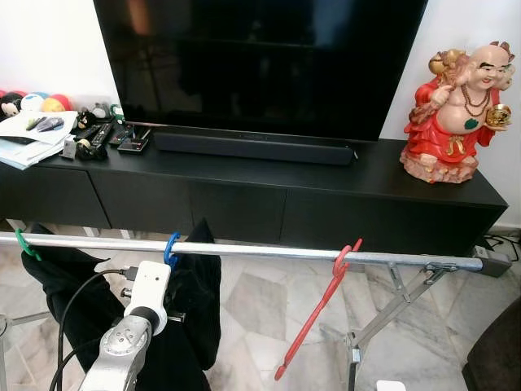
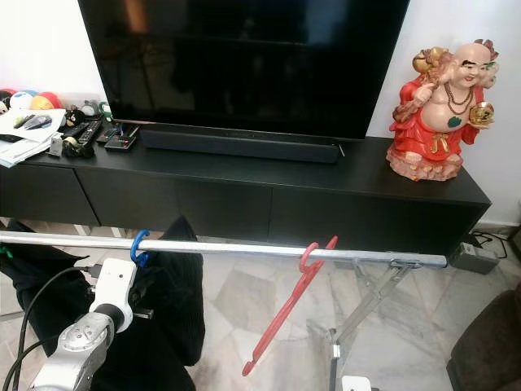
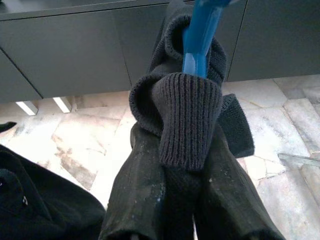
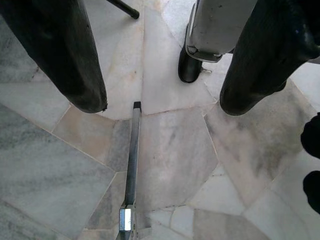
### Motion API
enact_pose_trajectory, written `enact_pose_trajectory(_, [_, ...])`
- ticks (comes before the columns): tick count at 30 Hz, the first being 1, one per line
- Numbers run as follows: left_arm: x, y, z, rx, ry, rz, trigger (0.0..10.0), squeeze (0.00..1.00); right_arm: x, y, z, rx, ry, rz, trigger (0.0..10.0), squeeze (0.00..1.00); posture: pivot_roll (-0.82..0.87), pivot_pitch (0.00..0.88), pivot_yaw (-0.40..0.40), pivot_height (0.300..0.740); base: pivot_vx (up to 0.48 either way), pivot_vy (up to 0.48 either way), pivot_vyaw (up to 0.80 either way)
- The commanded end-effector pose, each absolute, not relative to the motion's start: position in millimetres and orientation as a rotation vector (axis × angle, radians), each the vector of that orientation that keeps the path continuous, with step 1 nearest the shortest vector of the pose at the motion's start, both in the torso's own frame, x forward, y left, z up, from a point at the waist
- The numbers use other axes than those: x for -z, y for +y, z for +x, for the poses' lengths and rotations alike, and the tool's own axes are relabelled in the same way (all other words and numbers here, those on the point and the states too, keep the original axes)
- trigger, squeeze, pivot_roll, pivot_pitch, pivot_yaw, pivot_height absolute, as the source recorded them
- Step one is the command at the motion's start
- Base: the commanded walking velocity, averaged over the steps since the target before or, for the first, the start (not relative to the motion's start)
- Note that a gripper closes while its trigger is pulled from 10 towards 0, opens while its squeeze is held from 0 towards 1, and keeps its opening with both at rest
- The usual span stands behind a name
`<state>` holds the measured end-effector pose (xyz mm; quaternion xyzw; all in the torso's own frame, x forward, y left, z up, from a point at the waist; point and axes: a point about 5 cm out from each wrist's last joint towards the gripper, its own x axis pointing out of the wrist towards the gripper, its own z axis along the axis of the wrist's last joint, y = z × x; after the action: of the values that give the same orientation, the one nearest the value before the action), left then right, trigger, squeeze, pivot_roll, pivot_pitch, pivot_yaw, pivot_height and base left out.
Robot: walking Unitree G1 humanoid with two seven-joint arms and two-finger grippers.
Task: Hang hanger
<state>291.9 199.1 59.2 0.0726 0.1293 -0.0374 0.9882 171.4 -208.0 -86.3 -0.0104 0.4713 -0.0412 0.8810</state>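
1. The blue hanger was seen hooked over the silver rail, carrying a dark garment.
2. The left claw was held close against that garment; its fingers appeared pressed around the knitted collar, though how firmly could not be told.
3. The right claw was pointed at the marble floor, spread wide and holding nothing.
4. A red hanger was hung bare further along the rail.
5. The hanging step was judged nearly complete; release and withdrawal of the left claw were called for next.
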Motion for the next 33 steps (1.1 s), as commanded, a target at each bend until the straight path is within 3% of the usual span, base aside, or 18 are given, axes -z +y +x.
enact_pose_trajectory(1, [-59, 197, 292, 0.084, 0.269, 0.159, 10.0, 0.0, 87, -208, 170, 0.092, 0.989, -0.022, 10.0, 0.0, 0.14, 0.009, -0.028, 0.74, 0.0, 0.0, 0.0])
enact_pose_trajectory(7, [-59, 197, 292, 0.085, 0.274, 0.158, 10.0, 0.0, 87, -208, 170, 0.092, 0.989, -0.022, 10.0, 0.0, 0.14, 0.008, -0.028, 0.74, 0.0, 0.0, 0.0])
enact_pose_trajectory(8, [-60, 195, 281, 0.118, 0.25, 0.126, 10.0, 1.0, 88, -208, 169, 0.091, 0.996, -0.023, 10.0, 0.0, 0.15, 0.012, -0.028, 0.74, 0.0, 0.0, 0.0])
enact_pose_trajectory(10, [-63, 189, 265, 0.17, 0.207, 0.08, 10.0, 1.0, 89, -207, 166, 0.09, 1.005, -0.023, 10.0, 0.0, 0.15, 0.013, -0.028, 0.74, 0.0, 0.0, 0.0])
enact_pose_trajectory(20, [-66, 188, 266, 0.167, 0.194, 0.075, 10.0, 1.0, 89, -207, 166, 0.09, 1.004, -0.022, 10.0, 0.0, 0.15, 0.013, -0.028, 0.74, 0.0, 0.0, 0.0])
enact_pose_trajectory(21, [-68, 188, 265, 0.166, 0.191, 0.072, 10.0, 0.33, 89, -207, 166, 0.09, 1.004, -0.022, 10.0, 0.0, 0.15, 0.013, -0.028, 0.74, 0.0, 0.0, 0.0])
enact_pose_trajectory(22, [-69, 189, 264, 0.162, 0.185, 0.072, 10.0, 0.0, 89, -207, 166, 0.091, 1.005, -0.022, 10.0, 0.0, 0.15, 0.013, -0.028, 0.74, 0.0, 0.0, 0.0])
enact_pose_trajectory(28, [-77, 196, 260, 0.119, 0.133, 0.05, 10.0, 0.0, 90, -207, 165, 0.089, 1.007, -0.023, 10.0, 0.0, 0.16, 0.017, -0.028, 0.74, 0.0, 0.0, 0.0])
enact_pose_trajectory(29, [-78, 197, 260, 0.116, 0.125, 0.052, 10.0, 0.22, 90, -206, 165, 0.089, 1.007, -0.023, 10.0, 0.0, 0.16, 0.017, -0.028, 0.74, 0.0, 0.0, 0.0])
enact_pose_trajectory(30, [-80, 197, 259, 0.118, 0.115, 0.038, 10.0, 1.0, 90, -206, 165, 0.089, 1.007, -0.023, 10.0, 0.0, 0.16, 0.017, -0.028, 0.74, 0.0, 0.0, 0.0])
enact_pose_trajectory(33, [-84, 197, 257, 0.129, 0.093, 0.012, 10.0, 1.0, 90, -206, 165, 0.089, 1.006, -0.023, 10.0, 0.0, 0.16, 0.019, -0.027, 0.74, 0.0, 0.0, 0.0])
